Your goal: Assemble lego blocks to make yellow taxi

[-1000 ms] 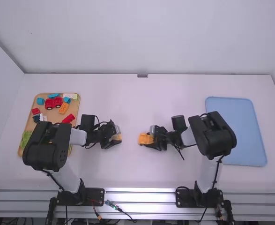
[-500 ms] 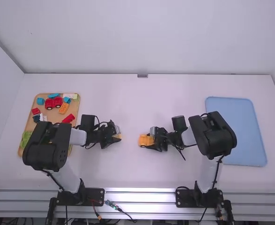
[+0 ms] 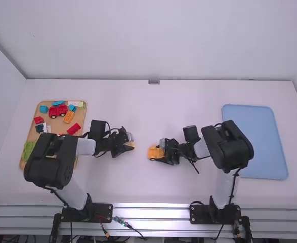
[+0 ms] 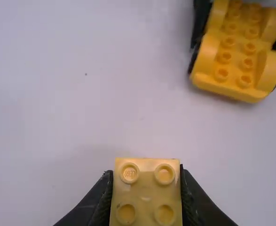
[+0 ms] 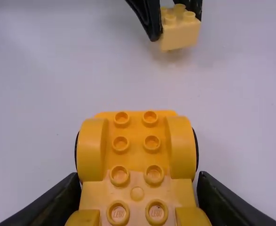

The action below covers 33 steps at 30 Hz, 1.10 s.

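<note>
Edging inward, left jaws closed on yellow brick [image 4: 146,188], right jaws gripping car base [image 5: 137,150]

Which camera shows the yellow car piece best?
The right wrist view: the car piece looks big there, with clear bumps on top. The left wrist view has it smaller, near a corner; the high view shows it tiny.

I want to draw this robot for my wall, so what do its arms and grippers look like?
Its left arm and right arm match: chunky black joints, white links and thin black cables. The left gripper and right gripper are black too, each with two fingers.
</note>
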Tool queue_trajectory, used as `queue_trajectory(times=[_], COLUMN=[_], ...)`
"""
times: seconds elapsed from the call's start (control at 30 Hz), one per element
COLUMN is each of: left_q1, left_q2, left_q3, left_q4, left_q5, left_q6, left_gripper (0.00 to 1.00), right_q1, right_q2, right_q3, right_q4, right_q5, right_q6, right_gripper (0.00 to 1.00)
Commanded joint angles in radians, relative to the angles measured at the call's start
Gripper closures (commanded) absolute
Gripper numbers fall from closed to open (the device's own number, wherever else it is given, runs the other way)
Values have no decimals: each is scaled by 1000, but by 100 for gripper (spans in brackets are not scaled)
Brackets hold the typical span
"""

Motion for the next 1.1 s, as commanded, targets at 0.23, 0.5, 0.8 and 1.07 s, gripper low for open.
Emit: queue_trajectory(times=[0.23,0.5,0.8,1.07], left_q1=[-47,-137,-197,-271], left_q2=[-80,-81,-43,-21], left_q3=[7,12,63,97], left_q4=[-79,-46,-27,-46], left_q5=[161,149,134,95], left_q6=[114,123,94,93], left_gripper=[98,98,98,98], right_q1=[21,36,37,36], right_q2=[16,16,16,16], right_q3=[42,67,66,66], right_q4=[-56,-110,-107,-109], right_q5=[79,78,29,30], right_q6=[27,-13,-39,-44], right_gripper=[39,39,39,39])
